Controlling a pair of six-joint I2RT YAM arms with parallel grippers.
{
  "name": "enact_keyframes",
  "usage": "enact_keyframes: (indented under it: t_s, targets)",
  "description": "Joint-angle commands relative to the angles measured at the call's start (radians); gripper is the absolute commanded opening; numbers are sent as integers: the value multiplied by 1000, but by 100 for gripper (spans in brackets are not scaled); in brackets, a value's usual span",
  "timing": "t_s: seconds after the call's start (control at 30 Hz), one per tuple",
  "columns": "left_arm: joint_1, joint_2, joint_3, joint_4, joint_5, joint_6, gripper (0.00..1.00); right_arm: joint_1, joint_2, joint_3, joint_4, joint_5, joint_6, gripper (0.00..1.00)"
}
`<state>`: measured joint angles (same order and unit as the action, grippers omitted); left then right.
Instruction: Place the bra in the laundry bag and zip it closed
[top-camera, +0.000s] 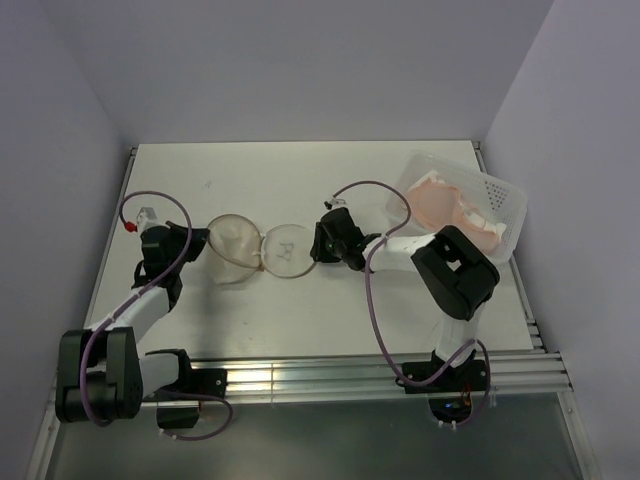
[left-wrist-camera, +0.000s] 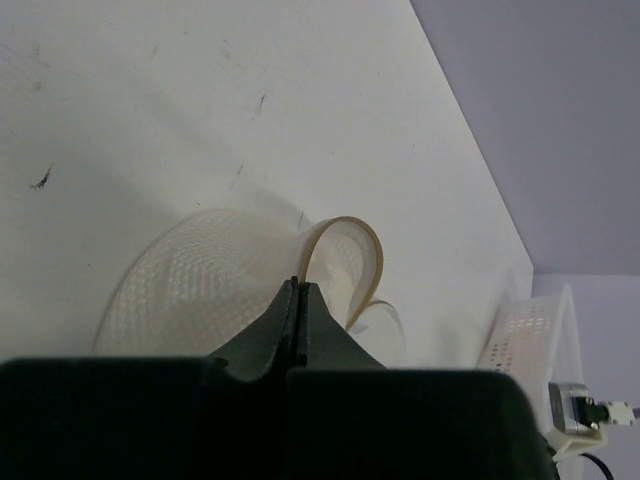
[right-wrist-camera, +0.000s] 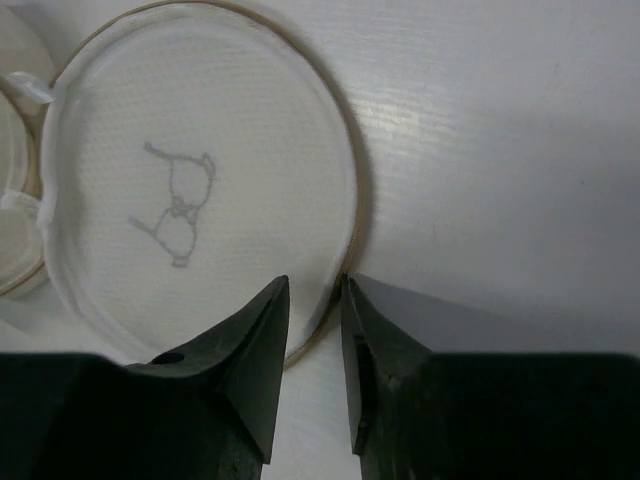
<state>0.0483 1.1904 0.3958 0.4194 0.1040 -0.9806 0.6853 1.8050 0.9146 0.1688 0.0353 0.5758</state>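
Note:
The laundry bag lies open on the table, with its mesh body (top-camera: 232, 250) on the left and its round lid (top-camera: 290, 250), marked with a bra outline, flat on the right. My left gripper (top-camera: 197, 243) is shut on the body's tan rim. In the left wrist view the pinched rim (left-wrist-camera: 345, 240) rises above the gripper (left-wrist-camera: 300, 285). My right gripper (top-camera: 320, 243) sits at the lid's right edge. In the right wrist view its jaws (right-wrist-camera: 315, 290) are slightly open, astride the rim of the lid (right-wrist-camera: 190, 190). The pink bra (top-camera: 450, 205) lies in the plastic bin.
A clear perforated plastic bin (top-camera: 505, 200) stands at the back right and holds the bra; it also shows in the left wrist view (left-wrist-camera: 520, 330). The table's metal rail (top-camera: 350, 375) runs along the near edge. Walls close in the back and sides.

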Motion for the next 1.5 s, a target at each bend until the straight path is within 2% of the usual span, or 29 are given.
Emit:
enact_keyframes:
  t_s: [0.0, 0.03, 0.1, 0.2, 0.4, 0.53, 0.67, 0.83, 1.0, 1.03, 1.1, 1.13, 1.17, 1.23, 1.27, 1.37, 1.47]
  targets:
    - [-39, -83, 21, -28, -62, 62, 0, -6, 48, 64, -17, -18, -8, 32]
    - [-100, -97, 40, -89, -93, 97, 0, -6, 53, 67, -17, -23, -7, 25]
    - [-146, -135, 63, -157, -197, 131, 0, -6, 44, 60, -11, -15, -8, 11]
    - [-266, -161, 142, -310, -361, 184, 0, -6, 4, 33, -6, 21, -17, 0]
    - [-402, -167, 273, -592, -671, 235, 0, -6, -111, -40, -5, 58, -27, 0]
    - [-461, -158, 375, -679, -753, 252, 0, -7, -183, -54, -44, 115, -47, 0]
    - [-472, -143, 440, -729, -757, 267, 3, -6, -265, -101, -77, 81, -33, 0]
    - [-479, -169, 397, -686, -667, 269, 9, -6, -312, -157, -74, 83, -21, 0]
    - [-481, -189, 385, -715, -609, 266, 25, -6, -282, -148, -52, 32, -14, 0]
    - [-481, -195, 383, -719, -598, 266, 35, -7, -277, -142, -55, 31, -14, 0]
    - [-481, -225, 388, -728, -564, 270, 47, -6, -271, -131, -63, 29, -21, 0]
    - [-481, -238, 393, -732, -552, 273, 59, -6, -271, -131, -63, 31, -22, 2]
    - [-481, -264, 397, -741, -540, 276, 63, -6, -272, -128, -68, 29, -22, 11]
    - [-481, -290, 423, -748, -478, 296, 68, -6, -279, -117, -78, 14, -28, 26]
    - [-481, -317, 436, -751, -451, 306, 69, -6, -285, -112, -89, 12, -31, 42]
    - [-479, -366, 480, -731, -285, 353, 70, -7, -344, -94, -138, 28, -54, 60]
    - [-481, -402, 500, -691, -110, 388, 74, -23, -430, -66, -211, 55, -86, 61]
